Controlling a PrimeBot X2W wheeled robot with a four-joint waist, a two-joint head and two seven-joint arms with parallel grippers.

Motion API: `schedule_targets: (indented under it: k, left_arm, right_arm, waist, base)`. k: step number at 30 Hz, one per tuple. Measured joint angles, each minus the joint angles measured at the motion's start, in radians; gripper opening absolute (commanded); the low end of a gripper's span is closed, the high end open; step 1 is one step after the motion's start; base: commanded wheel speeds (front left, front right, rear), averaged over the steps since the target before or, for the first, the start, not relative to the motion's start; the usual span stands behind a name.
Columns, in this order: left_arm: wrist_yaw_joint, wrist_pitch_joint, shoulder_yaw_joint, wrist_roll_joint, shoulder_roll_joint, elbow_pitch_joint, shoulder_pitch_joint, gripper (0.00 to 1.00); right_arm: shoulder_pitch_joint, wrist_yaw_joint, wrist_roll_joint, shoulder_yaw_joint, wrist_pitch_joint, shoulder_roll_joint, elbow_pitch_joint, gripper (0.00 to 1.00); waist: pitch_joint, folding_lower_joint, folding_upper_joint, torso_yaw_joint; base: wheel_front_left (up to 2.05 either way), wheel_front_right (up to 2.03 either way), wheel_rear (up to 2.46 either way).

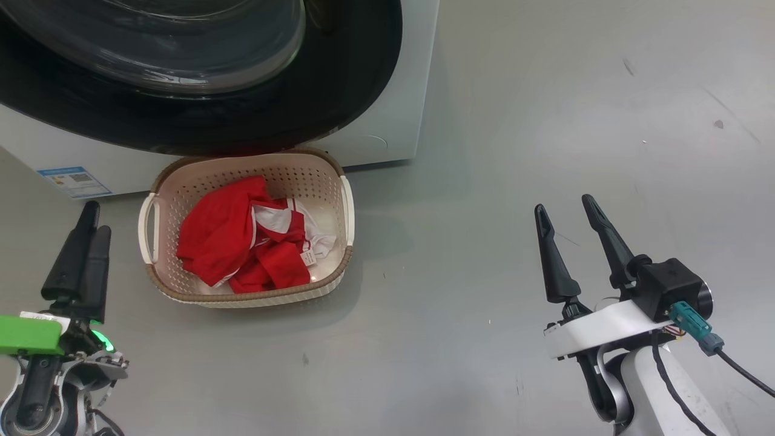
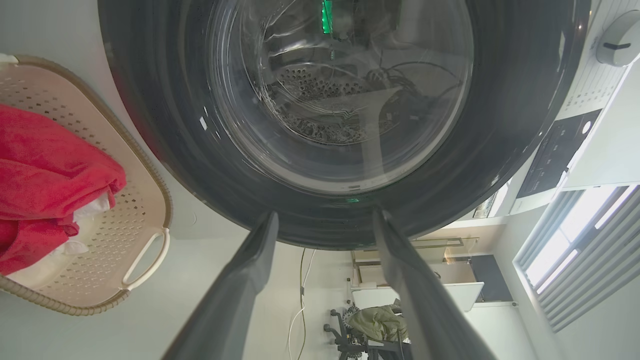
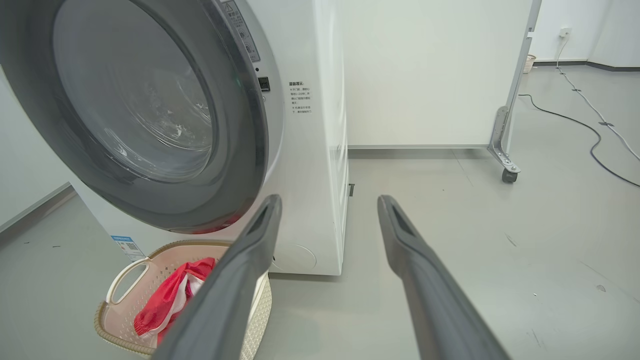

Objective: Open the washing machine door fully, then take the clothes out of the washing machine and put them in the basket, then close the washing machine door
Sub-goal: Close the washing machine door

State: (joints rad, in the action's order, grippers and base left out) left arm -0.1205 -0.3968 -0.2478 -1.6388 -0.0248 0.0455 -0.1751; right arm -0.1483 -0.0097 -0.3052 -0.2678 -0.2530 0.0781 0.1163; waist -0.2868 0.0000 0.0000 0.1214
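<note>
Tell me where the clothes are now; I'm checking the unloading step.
The clothes lie in the basket on the floor, left of centre in the head view, right in front of the washing machine and below the washing machine door.

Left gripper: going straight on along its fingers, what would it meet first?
Most likely the washing machine door: in the left wrist view the left gripper, jaws open, points at its black rim just ahead. The gap is hard to judge.

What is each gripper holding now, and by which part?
Nothing is held. The left gripper and the right gripper are both open and empty; the clothes lie in the basket.
</note>
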Motion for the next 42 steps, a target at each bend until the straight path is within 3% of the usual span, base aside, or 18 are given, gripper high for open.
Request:
schedule_targets:
  k: [7, 15, 16, 18, 23, 30, 42]
  left_arm:
    - [0.0, 0.155, 0.035, 0.333, -0.005, -0.122, 0.036, 1.0]
    - [-0.001, 0.321, 0.108, 0.741, -0.14, -0.182, 0.126, 1.0]
    - [-0.001, 0.321, 0.108, 0.741, -0.14, -0.182, 0.126, 1.0]
    - [-0.001, 0.355, 0.134, 0.823, -0.172, -0.188, 0.15, 1.0]
    - [-0.001, 0.414, 0.197, 1.022, -0.184, -0.189, 0.201, 1.0]
    - [0.047, 0.47, 0.259, 1.178, -0.177, -0.183, 0.262, 1.0]
    - [0.135, 0.517, 0.346, 1.293, -0.122, -0.161, 0.347, 1.0]
  right_arm:
    - [0.017, 0.0, 0.007, 0.024, 0.0, 0.01, 0.002, 1.0]
    - [0.028, 0.001, 0.015, 0.037, 0.0, 0.015, 0.002, 1.0]
    - [0.028, 0.001, 0.015, 0.037, 0.0, 0.015, 0.002, 1.0]
    - [0.04, 0.001, 0.017, 0.04, 0.0, 0.018, 0.003, 1.0]
    - [0.062, 0.001, 0.02, 0.043, 0.0, 0.019, 0.005, 1.0]
    - [0.098, 0.002, 0.025, 0.039, 0.0, 0.017, 0.005, 1.0]
    - [0.167, 0.001, 0.027, 0.026, 0.0, 0.008, 0.011, 1.0]
  waist:
    - [0.043, 0.0, 0.0001, -0.047]
    - [0.088, 0.0, 0.0, -0.068]
    - [0.088, 0.0, 0.0, -0.068]
    - [0.1, 0.0, 0.0, -0.07]
    - [0.129, 0.0, 0.0, -0.075]
    - [0.167, 0.0, 0.0, -0.08]
    - [0.212, 0.0, 0.0, -0.081]
  base:
    - [0.0, 0.0, 0.0]
    - [0.0, 0.0, 0.0]
    - [0.0, 0.0, 0.0]
    - [0.0, 0.0, 0.0]
    - [0.0, 0.0, 0.0]
    - [0.0, 0.0, 0.0]
    - [0.0, 0.0, 0.0]
